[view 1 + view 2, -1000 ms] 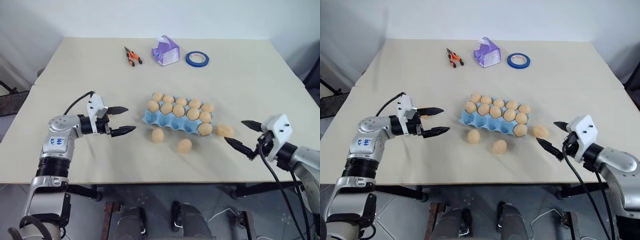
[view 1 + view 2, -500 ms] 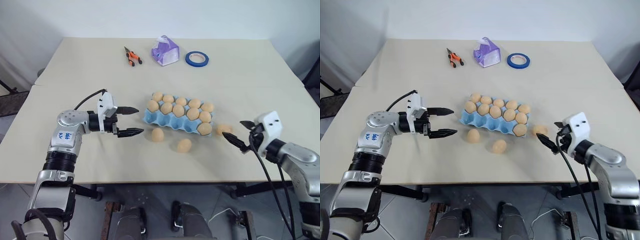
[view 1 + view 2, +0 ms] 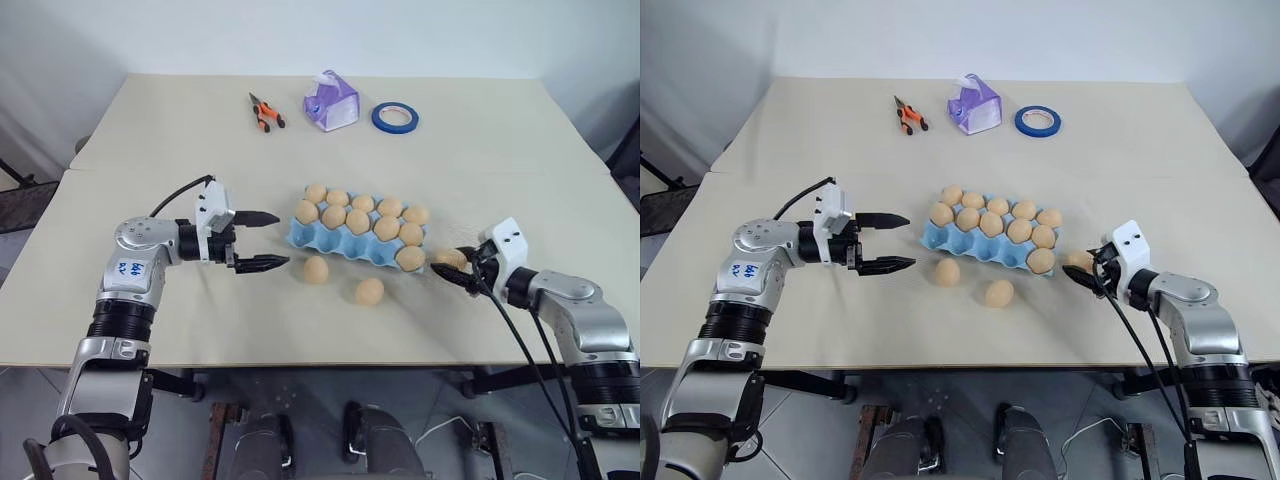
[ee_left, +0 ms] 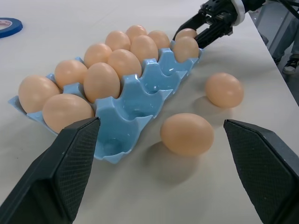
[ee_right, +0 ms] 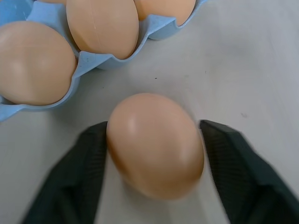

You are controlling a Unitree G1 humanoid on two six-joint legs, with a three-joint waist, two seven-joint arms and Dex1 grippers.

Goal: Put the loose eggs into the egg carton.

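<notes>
— Since a second ago the right gripper [image 3: 1081, 272] has pushed forward and down to the egg [image 5: 155, 143] lying just off the right end of the egg carton [image 3: 330, 240]; before, it hung back from it with fingers spread wide.

— And the fingers now?

— Narrowed around that egg. From the wrist, one black finger [image 5: 77, 177] sits against one side, the other [image 5: 233, 172] just beside the opposite side. Whether they truly pinch it, I cannot tell. The egg is on the table [image 3: 500, 160], close to the carton's end cups.

— How is that arm posed?

— Forearm low over the table, wrist angled in toward the carton, gripper tipped slightly downward.

— The left one?

— It has slid a little toward the carton. The left gripper [image 3: 266, 240] hangs above the table, pointing nearly level at the carton's left end, jaws spread wide and empty, elbow bent.

— The other loose eggs?

— Two in front of the carton: one egg [image 3: 316, 269] near its front edge, another egg [image 3: 369, 291] further toward the robot. The carton itself sits mid-table with eggs filling most cups; four along its front row look bare.

— Anything else up there?

— Pliers [image 3: 264, 112], a tissue pack [image 3: 331, 101] and a blue tape roll [image 3: 395, 117] along the far edge.
</notes>
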